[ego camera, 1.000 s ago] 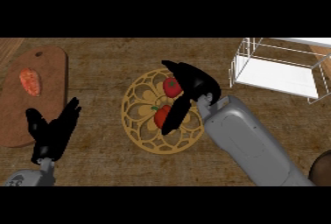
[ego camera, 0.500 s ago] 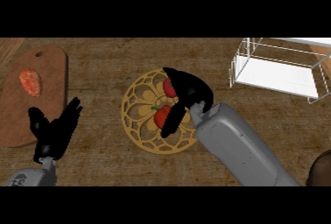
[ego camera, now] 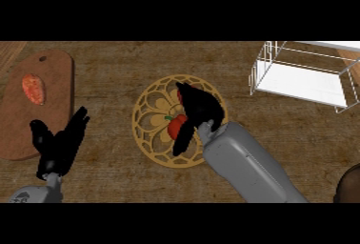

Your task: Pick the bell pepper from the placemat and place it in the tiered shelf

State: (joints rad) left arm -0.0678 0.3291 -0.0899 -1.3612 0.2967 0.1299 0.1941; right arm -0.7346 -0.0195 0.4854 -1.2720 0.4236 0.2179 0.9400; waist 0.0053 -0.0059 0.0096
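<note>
Bell pepper point(ego camera: 176, 126) on placemat point(ego camera: 149, 114), under right hand point(ego camera: 199, 107) fingers point(ego camera: 181, 141).

1. This is a kitchen, seen from steeply above a brown, wood-grained worktop point(ego camera: 105, 62).
2. A wooden cutting board point(ego camera: 21, 119) with a hanging hole lies at the left, and a reddish piece of food point(ego camera: 33, 88) rests on it.
3. A round, pale openwork placemat point(ego camera: 151, 124) sits in the middle of the worktop with a red bell pepper point(ego camera: 177, 126) on it.
4. A white wire tiered shelf point(ego camera: 302, 76) stands at the upper right, the kind used for kitchen storage.
5. Food, serving ware and storage together on one surface mark a home cooking space.
</note>
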